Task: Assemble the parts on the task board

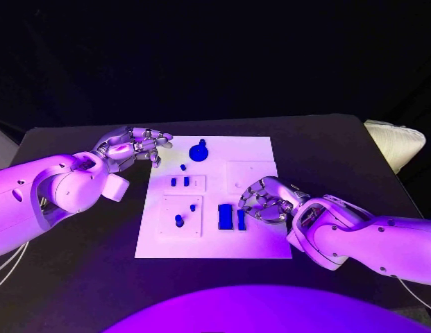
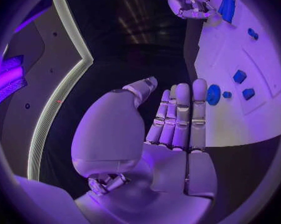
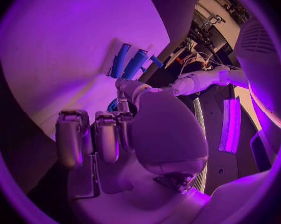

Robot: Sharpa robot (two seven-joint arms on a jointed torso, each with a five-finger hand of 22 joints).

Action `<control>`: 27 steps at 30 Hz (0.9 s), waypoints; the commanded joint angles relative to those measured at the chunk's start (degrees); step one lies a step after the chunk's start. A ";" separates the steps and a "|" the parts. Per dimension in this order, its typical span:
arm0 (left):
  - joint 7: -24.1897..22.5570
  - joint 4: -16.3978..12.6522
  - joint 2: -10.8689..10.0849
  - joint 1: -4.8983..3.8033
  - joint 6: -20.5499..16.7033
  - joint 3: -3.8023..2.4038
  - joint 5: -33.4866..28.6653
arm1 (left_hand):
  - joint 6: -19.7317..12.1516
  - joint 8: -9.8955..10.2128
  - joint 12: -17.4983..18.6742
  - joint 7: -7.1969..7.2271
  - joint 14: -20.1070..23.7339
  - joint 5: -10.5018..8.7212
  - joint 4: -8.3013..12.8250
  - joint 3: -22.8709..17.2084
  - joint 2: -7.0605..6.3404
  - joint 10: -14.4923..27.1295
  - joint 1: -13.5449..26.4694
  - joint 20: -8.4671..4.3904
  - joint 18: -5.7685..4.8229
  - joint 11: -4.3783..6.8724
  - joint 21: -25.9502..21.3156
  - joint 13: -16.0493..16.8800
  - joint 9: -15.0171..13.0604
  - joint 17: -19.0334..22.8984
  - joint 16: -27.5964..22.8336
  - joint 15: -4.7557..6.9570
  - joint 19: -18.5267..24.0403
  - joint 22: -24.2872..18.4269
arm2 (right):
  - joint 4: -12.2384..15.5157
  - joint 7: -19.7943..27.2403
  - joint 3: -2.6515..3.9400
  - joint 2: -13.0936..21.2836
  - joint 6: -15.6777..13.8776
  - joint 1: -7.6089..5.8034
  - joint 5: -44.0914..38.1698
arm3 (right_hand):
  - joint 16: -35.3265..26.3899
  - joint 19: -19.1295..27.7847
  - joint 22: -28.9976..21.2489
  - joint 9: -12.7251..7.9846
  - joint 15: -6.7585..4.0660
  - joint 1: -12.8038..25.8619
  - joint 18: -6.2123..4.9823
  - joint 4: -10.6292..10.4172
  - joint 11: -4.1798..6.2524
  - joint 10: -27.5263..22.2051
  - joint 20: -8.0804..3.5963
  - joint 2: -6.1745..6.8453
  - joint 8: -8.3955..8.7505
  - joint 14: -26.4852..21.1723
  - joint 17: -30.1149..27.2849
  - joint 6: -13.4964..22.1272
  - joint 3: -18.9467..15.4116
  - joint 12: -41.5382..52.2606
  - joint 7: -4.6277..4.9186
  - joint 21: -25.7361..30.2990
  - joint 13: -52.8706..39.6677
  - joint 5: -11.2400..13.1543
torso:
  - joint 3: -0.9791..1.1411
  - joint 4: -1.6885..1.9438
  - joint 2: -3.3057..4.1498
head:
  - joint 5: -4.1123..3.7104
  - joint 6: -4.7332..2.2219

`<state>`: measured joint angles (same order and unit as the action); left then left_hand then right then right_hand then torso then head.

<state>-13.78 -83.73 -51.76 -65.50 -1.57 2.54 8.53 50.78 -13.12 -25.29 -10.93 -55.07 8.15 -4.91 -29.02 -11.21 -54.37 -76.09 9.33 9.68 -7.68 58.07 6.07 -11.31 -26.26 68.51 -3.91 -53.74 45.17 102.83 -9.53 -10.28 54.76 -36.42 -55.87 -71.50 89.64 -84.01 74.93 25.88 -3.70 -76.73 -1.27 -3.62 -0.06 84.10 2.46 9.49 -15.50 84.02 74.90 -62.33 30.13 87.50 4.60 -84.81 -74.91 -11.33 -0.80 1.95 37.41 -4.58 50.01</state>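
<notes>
- broadly, one black counter (image 1: 75,277) carries everything, with dark bare surface on every side of the plate and a dark room behind its far edge.
- one white task board (image 1: 255,149) lies flat in the middle of the counter, its long sides running away from the robot; both its near corners sit well in from the counter's near edge.
- two hands: the left hand (image 1: 135,147) hovers just off the board's far left corner, fingers straight and pressed side by side in the left wrist view, thumb apart, holding nothing.
- the right hand (image 1: 265,201) sits over the board's right half, fingers curled inward; i cannot tell whether anything is pinched in them.
- about eight blue parts show on the board: one round knobbed part (image 1: 199,150) near the far edge, one small peg (image 1: 183,167) just below it, a pair of small blocks (image 1: 179,182) in the left middle plate, two small pegs (image 1: 179,220) in the near left plate, and two upright bars (image 1: 225,216) just beside the right hand.
- open board lies between the knobbed part and the right hand, along the far right side.
</notes>
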 commanded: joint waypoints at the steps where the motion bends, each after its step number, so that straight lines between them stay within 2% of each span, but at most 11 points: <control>1: -0.26 -0.08 0.06 -0.01 0.90 -0.04 0.11 | -0.34 -0.19 -0.26 -0.14 0.33 0.02 -0.25 0.04 0.11 0.12 -0.41 0.03 0.82 0.13 -0.33 0.06 0.07 -0.10 -0.16 0.15 0.20 -0.02 | -0.09 1.03 -0.01 -0.01 1.57 0.06 0.49 | 0.34 -4.91 13.81 0.07 0.01 0.98 0.33 -0.11 0.00 5.07 -0.23 -0.10 0.23 5.97 15.07 0.42 -0.02 0.17 0.00 -0.26 -14.07 0.18 | -0.05 0.01 -0.01 | -0.06 -0.01; 8: -0.23 -0.09 0.07 -0.01 0.94 -0.04 0.12 | -0.34 -0.19 -0.26 -0.14 0.33 0.02 -0.25 0.04 0.11 0.12 -0.41 0.03 0.82 0.13 -0.33 0.06 0.07 -0.10 -0.16 0.15 0.20 -0.02 | -0.68 -1.41 -0.02 -0.57 3.95 0.12 -0.71 | 0.34 -4.92 13.82 0.08 -0.02 1.64 0.34 -0.23 0.06 5.08 -0.22 0.05 0.23 5.97 15.06 0.34 -0.11 0.20 -0.12 -0.33 -14.09 0.61 | -0.06 0.04 -0.02 | -0.08 -0.01; 17: -0.21 -0.10 0.03 -0.01 0.94 -0.04 0.12 | -0.34 -0.19 -0.26 -0.14 0.33 0.02 -0.25 0.04 0.11 0.12 -0.41 0.03 0.82 0.13 -0.33 0.06 0.07 -0.10 -0.16 0.15 0.20 -0.02 | -1.32 -3.88 -0.02 -1.23 5.38 0.54 -2.56 | 0.36 -4.96 13.87 0.19 -0.18 1.57 0.37 0.30 0.29 5.10 -0.30 0.04 0.02 5.98 15.10 -0.09 0.17 0.25 -0.39 -0.49 -14.11 1.69 | -0.04 0.02 -0.01 | 0.00 -0.01; 27: -0.17 -0.09 0.01 -0.01 0.95 -0.03 0.14 | -0.34 -0.19 -0.26 -0.14 0.33 0.02 -0.25 0.04 0.11 0.12 -0.41 0.03 0.82 0.13 -0.33 0.06 0.07 -0.10 -0.16 0.15 0.20 -0.02 | -1.69 -6.29 -0.02 -1.69 5.23 0.90 -4.32 | 0.36 -4.98 13.90 0.30 -0.28 1.63 0.39 0.56 0.41 5.11 -0.37 0.15 -0.20 5.98 15.10 -0.48 0.20 0.29 -0.55 -0.62 -14.13 2.23 | 0.01 0.00 -0.01 | 0.02 -0.01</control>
<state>-13.69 -83.73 -51.81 -65.50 -1.53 2.54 8.55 50.78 -13.12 -25.29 -10.93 -55.07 8.16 -4.90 -29.02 -11.22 -54.37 -76.09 9.33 9.68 -7.68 58.07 6.05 -11.31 -26.30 68.51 -3.91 -53.74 45.17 101.64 -12.39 -9.79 53.44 -34.08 -55.63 -74.13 89.64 -84.00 74.91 26.06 -3.70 -75.68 -1.27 -3.49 -0.07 84.11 2.46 9.65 -15.51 84.02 74.94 -62.33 30.30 87.50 3.97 -85.04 -74.94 -9.36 -0.81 1.96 37.39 -4.55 50.01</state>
